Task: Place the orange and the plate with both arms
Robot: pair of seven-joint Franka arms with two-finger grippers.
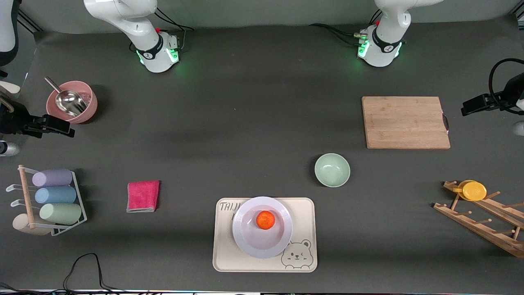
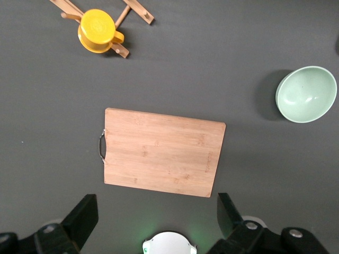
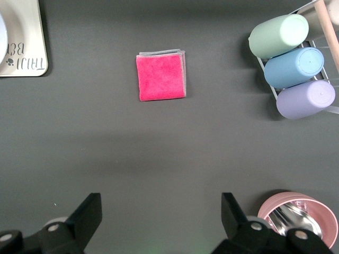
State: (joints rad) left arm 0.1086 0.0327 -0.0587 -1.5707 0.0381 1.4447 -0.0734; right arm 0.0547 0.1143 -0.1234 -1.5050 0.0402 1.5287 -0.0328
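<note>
From the front I am seeing the orange (image 1: 265,220) sitting on the plate (image 1: 262,227), and the plate is lying on the tray (image 1: 303,213), nearer the camera than the bowl (image 1: 332,169). Both of my pincers are showing in this view; the arm bases are standing along the top. As I judge it, the placing looks done, so doing this step well means keeping both arms high and clear of the tray, so nothing nudges the plate. In the left wrist view my left pincer (image 2: 157,219) is hanging over the board (image 2: 161,152), its jaws standing wide apart, holding nothing and touching nothing; the bowl (image 2: 307,94) and a yellow cup (image 2: 97,30) on its rack are lying off to the sides. In the right wrist view my right pincer (image 3: 161,218) is hanging over bare mat near the cloth (image 3: 161,76), jaws likewise spread fully and empty, with a corner of the tray (image 3: 24,37) just showing.
</note>
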